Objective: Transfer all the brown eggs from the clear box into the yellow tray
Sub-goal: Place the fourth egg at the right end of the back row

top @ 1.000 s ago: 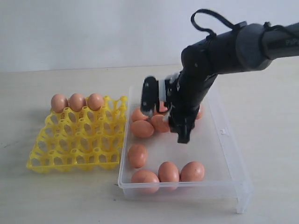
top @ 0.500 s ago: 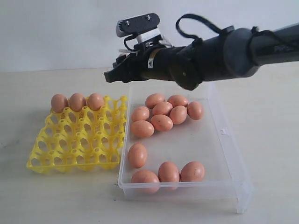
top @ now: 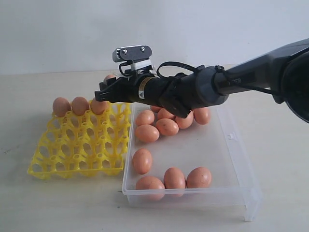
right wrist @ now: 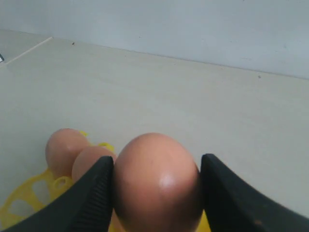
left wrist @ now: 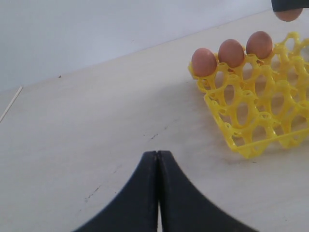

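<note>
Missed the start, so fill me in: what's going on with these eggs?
The right gripper holds a brown egg just above the far edge of the yellow tray, beside three eggs already seated in its back row. Many more eggs lie in the clear box. The left gripper is shut, over the table.

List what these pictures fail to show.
- Exterior view: the right arm covers the far brown eggs in the clear box; their count is unsure.
- Right wrist view: the held egg hides the yellow tray cup beneath.
- Left wrist view: the frame edge cuts the tray; the box is outside.
</note>
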### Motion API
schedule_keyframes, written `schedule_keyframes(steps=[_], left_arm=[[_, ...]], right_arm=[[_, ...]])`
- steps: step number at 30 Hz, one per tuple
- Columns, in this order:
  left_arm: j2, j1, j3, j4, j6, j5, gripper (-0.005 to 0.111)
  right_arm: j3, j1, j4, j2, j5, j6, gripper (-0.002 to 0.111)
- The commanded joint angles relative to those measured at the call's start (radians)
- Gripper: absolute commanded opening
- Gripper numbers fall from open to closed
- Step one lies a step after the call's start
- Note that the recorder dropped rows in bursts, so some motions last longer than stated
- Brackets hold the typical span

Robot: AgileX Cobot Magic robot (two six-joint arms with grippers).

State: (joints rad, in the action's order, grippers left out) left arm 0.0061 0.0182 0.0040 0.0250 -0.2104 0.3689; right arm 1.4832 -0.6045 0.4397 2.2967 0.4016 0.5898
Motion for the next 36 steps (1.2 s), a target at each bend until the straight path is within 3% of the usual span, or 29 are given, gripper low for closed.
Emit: schedule_keyframes(steps=[1,8,23,29,36], left_arm=[[-0.006,0.002,-0.004,0.0,0.004,-0.008,0.0],[-0.006,0.002,-0.004,0.0,0.004,-0.008,0.0],[-0.006,0.002,-0.004,0.0,0.004,-0.008,0.0],[-0.006,0.002,-0.004,0.0,0.004,-0.008,0.0],[-0.006,0.002,-0.004,0.0,0.004,-0.008,0.0]], right_arm=[[0.049,0.008,0.005,0.031,-0.022,-0.003,0.0],[0.059,0.011,0.005,0.042,-0.103,-0.002,0.0],[0.059,0.011,0.007,0.076,-0.056,0.02,0.001],[0.059,0.011,0.009,0.076,-0.04,0.043,0.019],[0.059,0.011,0.015,0.076,-0.034,0.042,0.05]])
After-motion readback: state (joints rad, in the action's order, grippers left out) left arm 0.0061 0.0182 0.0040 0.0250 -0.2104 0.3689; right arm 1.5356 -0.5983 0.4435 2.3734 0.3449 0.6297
